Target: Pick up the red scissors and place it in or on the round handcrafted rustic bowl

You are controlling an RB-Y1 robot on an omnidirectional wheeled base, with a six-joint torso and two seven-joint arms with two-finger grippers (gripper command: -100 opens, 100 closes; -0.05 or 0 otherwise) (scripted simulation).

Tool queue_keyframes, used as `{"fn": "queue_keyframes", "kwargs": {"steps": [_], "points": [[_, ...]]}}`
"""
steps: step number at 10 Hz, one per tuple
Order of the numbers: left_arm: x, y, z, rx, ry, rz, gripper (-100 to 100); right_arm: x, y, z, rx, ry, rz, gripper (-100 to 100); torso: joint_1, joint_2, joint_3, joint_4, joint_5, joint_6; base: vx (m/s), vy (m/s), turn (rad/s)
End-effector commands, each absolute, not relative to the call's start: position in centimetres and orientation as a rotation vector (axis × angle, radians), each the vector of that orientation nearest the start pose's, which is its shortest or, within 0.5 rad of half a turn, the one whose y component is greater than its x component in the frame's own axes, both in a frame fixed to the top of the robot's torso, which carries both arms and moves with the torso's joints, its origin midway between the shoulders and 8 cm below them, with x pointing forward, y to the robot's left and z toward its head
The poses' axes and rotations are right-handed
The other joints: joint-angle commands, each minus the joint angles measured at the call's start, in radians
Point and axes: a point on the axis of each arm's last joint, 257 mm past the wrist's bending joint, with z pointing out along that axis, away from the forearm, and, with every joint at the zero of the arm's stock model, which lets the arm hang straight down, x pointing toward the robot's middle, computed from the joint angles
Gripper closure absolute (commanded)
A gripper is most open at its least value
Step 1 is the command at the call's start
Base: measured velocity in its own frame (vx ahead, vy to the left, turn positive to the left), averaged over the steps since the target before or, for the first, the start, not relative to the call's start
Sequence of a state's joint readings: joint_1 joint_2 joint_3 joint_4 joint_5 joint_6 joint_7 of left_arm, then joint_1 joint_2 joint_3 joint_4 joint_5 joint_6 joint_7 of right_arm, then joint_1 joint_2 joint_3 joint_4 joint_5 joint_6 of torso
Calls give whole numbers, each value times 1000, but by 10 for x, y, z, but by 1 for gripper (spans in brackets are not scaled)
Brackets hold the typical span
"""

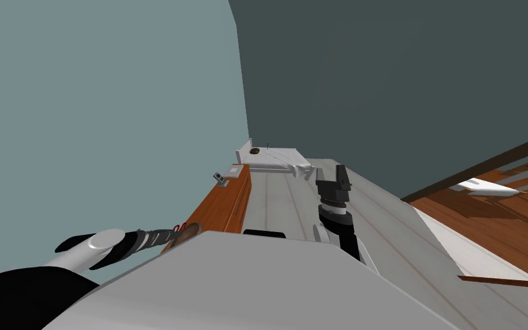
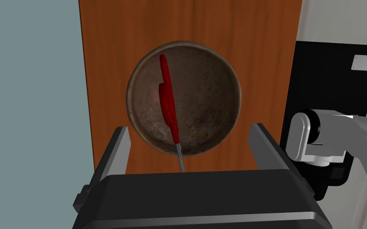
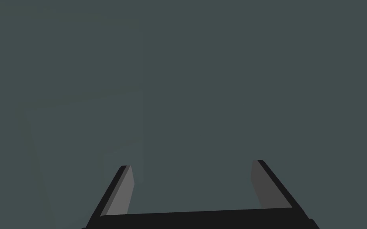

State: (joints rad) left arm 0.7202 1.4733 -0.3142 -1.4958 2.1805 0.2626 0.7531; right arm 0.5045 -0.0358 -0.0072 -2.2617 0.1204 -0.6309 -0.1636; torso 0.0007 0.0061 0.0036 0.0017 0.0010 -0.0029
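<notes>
1. Both our grippers stand spread: left gripper (image 2: 190, 127) empty over the bowl (image 2: 208, 91), right gripper (image 3: 190, 163) mid-frame in the head view.
2. Red scissors (image 2: 167, 99) lie in that bowl, lower left there, on a wooden cabinet (image 2: 238, 32).

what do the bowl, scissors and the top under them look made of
Bowl: dull mottled brown with speckles, perhaps rough pottery or aged metal. Scissors: red handles, likely plastic; thin grey blade, metal-like. Cabinet top: orange-brown with grain streaks, wood.
</notes>
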Motion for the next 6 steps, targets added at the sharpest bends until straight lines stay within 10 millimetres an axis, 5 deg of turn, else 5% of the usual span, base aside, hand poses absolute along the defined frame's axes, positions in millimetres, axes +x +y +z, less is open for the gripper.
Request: {"fn": "queue_keyframes", "kwargs": {"steps": [1, 5, 6], "points": [[163, 595, -386, -3059, -125, -587, -100, 327, -256, 36, 524, 614, 1406, 0, 0, 0, 0, 0, 0, 0, -111, -25, -83], [180, 604, -370, -3050, -151, -590, -100, 327, -256, 36, 524, 614, 1406, 0, -2, -1, 0, 0, 0, 0, -99, -35, -59], [180, 605, -369, -3051, -156, -589, 0, 327, -256, 36, 524, 614, 1406, 0, 0, -4, -2, -1, 0, -1, -9, -3, 4]]}}
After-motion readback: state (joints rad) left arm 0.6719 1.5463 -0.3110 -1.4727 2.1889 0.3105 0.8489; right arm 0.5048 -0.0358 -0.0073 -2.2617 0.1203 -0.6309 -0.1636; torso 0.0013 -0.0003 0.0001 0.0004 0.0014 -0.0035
